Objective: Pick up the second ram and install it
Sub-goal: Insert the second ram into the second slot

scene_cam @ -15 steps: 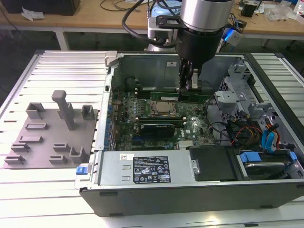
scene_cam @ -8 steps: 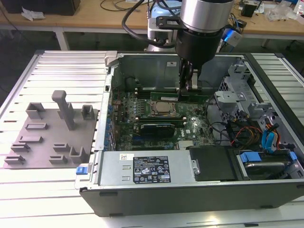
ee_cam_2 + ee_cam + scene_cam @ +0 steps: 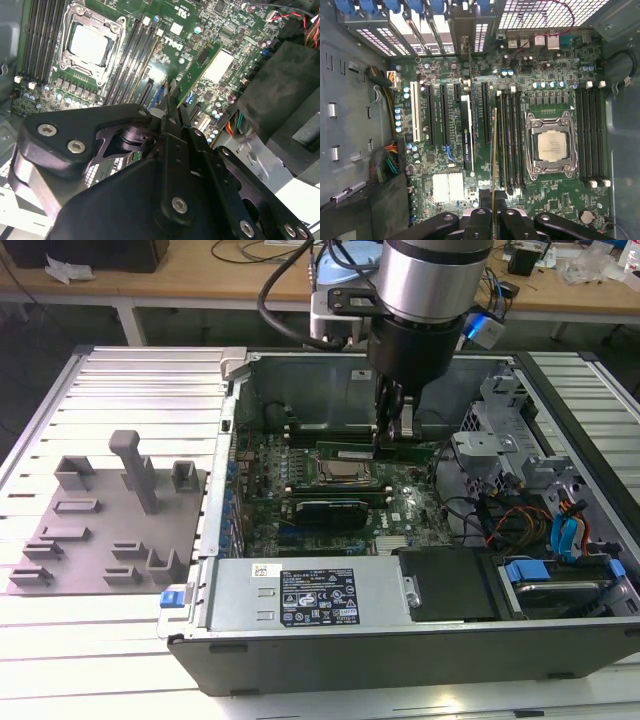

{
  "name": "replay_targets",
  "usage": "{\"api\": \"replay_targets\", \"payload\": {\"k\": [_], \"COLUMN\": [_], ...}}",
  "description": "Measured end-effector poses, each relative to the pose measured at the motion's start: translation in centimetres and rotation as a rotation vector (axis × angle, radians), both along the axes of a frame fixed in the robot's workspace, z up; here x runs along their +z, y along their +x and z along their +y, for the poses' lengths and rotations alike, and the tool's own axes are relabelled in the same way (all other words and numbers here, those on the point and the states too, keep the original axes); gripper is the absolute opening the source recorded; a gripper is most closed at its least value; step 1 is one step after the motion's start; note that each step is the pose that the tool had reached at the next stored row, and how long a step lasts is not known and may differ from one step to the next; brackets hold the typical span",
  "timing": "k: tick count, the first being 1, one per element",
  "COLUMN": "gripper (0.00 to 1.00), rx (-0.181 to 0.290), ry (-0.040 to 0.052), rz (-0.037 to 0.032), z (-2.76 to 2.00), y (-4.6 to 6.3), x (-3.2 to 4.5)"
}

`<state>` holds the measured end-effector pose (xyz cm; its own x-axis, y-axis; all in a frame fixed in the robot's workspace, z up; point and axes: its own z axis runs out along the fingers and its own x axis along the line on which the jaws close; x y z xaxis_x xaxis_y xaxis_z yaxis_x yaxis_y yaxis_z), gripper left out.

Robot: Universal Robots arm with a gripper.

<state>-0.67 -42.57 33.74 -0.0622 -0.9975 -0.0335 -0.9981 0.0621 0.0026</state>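
The second ram (image 3: 372, 450) is a thin green stick, and my gripper (image 3: 393, 440) is shut on it inside the open computer case. In the exterior view it hangs level above the memory slots on the near side of the CPU socket (image 3: 343, 472). In the first wrist view the second ram (image 3: 494, 160) is seen edge-on, rising from my gripper (image 3: 492, 216) along the outer memory slot (image 3: 501, 150) beside the CPU socket (image 3: 552, 147). The second wrist view shows the second ram (image 3: 205, 62) reaching out past my gripper (image 3: 175, 102) over the motherboard. I cannot tell whether it touches a slot.
A grey parts fixture (image 3: 100, 530) lies at the exterior view's left, outside the case. The power supply (image 3: 310, 595) fills the case's front. A drive cage with cables (image 3: 540, 500) stands at the exterior view's right. Expansion slots (image 3: 435, 120) lie beside the memory slots.
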Motion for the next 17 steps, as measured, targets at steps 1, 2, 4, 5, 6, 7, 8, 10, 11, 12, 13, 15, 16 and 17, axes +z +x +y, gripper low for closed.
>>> {"api": "replay_targets", "payload": {"k": [1, 2, 4, 5, 6, 7, 8, 10, 11, 12, 13, 15, 16, 17], "gripper": [0.11, 0.11, 0.11, 0.11, 0.11, 0.11, 0.11, 0.11, 0.11, 0.11, 0.11, 0.11, 0.11, 0.11], "rx": [0.000, 0.000, 0.000, 0.000, 0.000, 0.000, 0.000, 0.000, 0.000, 0.000, 0.000, 0.000, 0.000, 0.000], "ry": [0.0000, 0.0000, 0.0000, 0.0001, 0.0000, 0.0000, 0.0000, 0.0000, 0.0000, 0.0000, 0.0000, 0.0000, 0.0000, 0.0000], "rz": [0.0000, 0.0000, 0.0000, -0.0001, -0.0001, 0.0000, -0.0001, 0.0000, 0.0000, -0.0001, 0.0000, 0.0000, 0.0000, 0.0000], "z": [0.00, 0.00, 0.00, 0.00, 0.00, 0.00, 0.00, 0.00, 0.00, 0.00, 0.00, 0.00, 0.00, 0.00], "y": [0.0, 0.0, 0.0, 0.0, 0.0, 0.0, 0.0, 0.0, 0.0, 0.0, 0.0, 0.0, 0.0, 0.0], "x": [-0.14, -0.29, -0.47, -0.60, -0.68, -0.79, -0.86, -1.04, -1.17, -1.28, -1.41, -1.66, -1.75, -1.90]}}
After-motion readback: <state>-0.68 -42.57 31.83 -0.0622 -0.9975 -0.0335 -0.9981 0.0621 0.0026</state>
